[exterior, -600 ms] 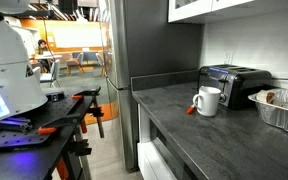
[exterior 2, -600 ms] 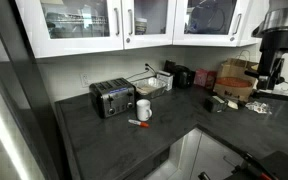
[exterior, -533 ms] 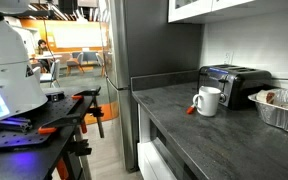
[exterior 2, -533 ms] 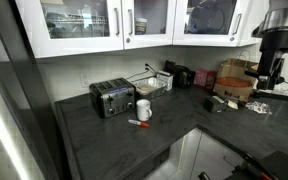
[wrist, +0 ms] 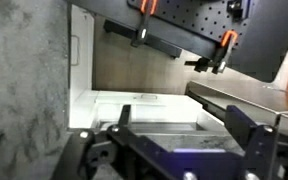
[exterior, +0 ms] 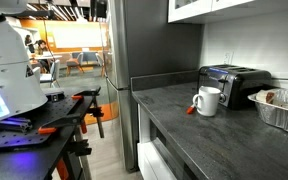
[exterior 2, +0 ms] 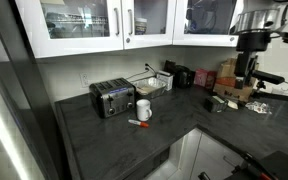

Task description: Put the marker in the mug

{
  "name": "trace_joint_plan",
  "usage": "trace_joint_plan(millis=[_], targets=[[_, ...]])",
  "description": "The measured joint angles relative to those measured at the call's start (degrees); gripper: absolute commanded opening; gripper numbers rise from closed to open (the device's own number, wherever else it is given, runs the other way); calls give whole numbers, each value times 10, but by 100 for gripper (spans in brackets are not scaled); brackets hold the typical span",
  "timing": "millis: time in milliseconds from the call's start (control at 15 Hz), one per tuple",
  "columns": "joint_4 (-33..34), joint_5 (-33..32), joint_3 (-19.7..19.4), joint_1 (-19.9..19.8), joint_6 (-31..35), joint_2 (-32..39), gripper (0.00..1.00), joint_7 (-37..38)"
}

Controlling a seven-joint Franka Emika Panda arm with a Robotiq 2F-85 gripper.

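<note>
The white mug [exterior: 208,101] stands upright on the dark countertop in front of the black-and-silver toaster [exterior: 234,82]; it also shows in an exterior view [exterior 2: 143,109]. The short red marker [exterior 2: 138,123] lies flat on the counter just in front of the mug, and its red end shows beside the mug's base [exterior: 191,110]. My gripper [exterior 2: 246,78] hangs high by the front edge of the counter, well away from both. In the wrist view my gripper [wrist: 184,125] is open and empty; neither mug nor marker shows there.
A foil tray [exterior: 284,108] sits beside the toaster. Boxes and clutter [exterior 2: 229,95] fill the counter's back and far end. Orange-handled clamps hold a perforated board to the table. Wall cabinets [exterior 2: 104,25] hang above.
The arm and gripper have shifted to the left in an exterior view, towards the middle of the counter. Mug and marker have not moved.
</note>
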Motion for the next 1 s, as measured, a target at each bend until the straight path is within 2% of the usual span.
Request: trace_joint_plan(millis=[267, 400, 533, 733, 1000], targets=[[28, -2, 70, 63, 130, 106, 100, 1], [55, -9, 101, 79, 197, 179, 100, 1], [90, -14, 129, 84, 251, 254, 100, 2], [149, -22, 167, 87, 298, 354, 100, 5], [197, -44, 213, 90, 359, 446, 100, 36]])
